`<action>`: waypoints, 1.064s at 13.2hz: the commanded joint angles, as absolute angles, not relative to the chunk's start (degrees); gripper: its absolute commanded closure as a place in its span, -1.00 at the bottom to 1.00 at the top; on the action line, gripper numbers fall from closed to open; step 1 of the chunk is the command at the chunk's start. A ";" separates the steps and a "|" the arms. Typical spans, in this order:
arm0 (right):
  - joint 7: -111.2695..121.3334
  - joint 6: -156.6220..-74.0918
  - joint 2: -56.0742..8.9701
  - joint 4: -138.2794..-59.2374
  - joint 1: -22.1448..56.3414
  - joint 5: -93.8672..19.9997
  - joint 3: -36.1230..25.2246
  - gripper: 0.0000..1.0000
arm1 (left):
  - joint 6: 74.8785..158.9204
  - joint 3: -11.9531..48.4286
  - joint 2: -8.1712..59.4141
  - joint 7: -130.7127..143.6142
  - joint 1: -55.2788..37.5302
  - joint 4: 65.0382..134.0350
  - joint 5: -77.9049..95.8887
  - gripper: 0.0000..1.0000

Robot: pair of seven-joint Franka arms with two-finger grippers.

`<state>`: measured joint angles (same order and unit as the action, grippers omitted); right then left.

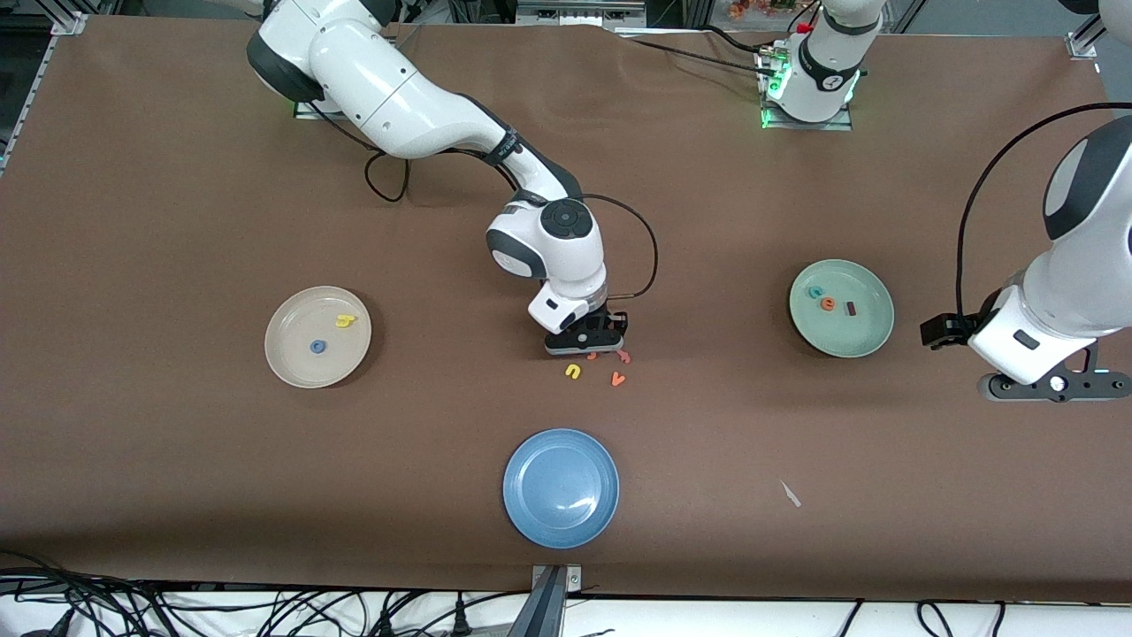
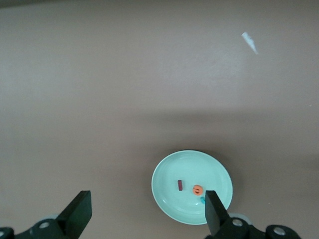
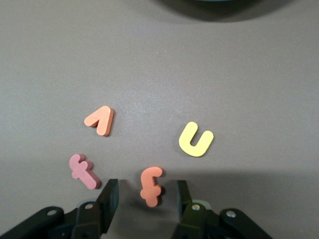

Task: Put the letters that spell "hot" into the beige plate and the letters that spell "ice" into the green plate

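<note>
The orange t (image 3: 151,186) lies on the table between the fingers of my right gripper (image 3: 146,191), which is down at the table's middle (image 1: 592,348). Its jaws stand open, with a gap on each side of the letter. The beige plate (image 1: 287,354) holds the yellow h (image 1: 345,321) and the blue o (image 1: 317,346). In the green plate (image 1: 862,336) lie the teal c (image 1: 814,291), the orange e (image 1: 828,303) and the dark red i (image 1: 851,309). My left gripper (image 2: 148,199) waits open and empty in the air beside the green plate (image 2: 169,172).
A pink letter (image 3: 83,171), an orange v (image 3: 100,120) and a yellow u (image 3: 196,139) lie close around the orange t. A blue plate (image 1: 561,487) sits nearer the front camera. A white scrap (image 1: 790,494) lies on the brown table.
</note>
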<state>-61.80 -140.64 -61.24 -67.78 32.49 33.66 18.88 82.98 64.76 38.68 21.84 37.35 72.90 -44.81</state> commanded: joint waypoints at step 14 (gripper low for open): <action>-61.44 -140.54 -61.79 -68.46 32.87 35.07 18.72 0.80 | 95.44 -2.29 22.85 -3.76 -2.38 72.68 -4.84 -1.00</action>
<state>-61.78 -140.19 -61.10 -67.80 32.52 34.11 18.82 93.36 -0.49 23.94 1.60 -3.20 71.45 -7.79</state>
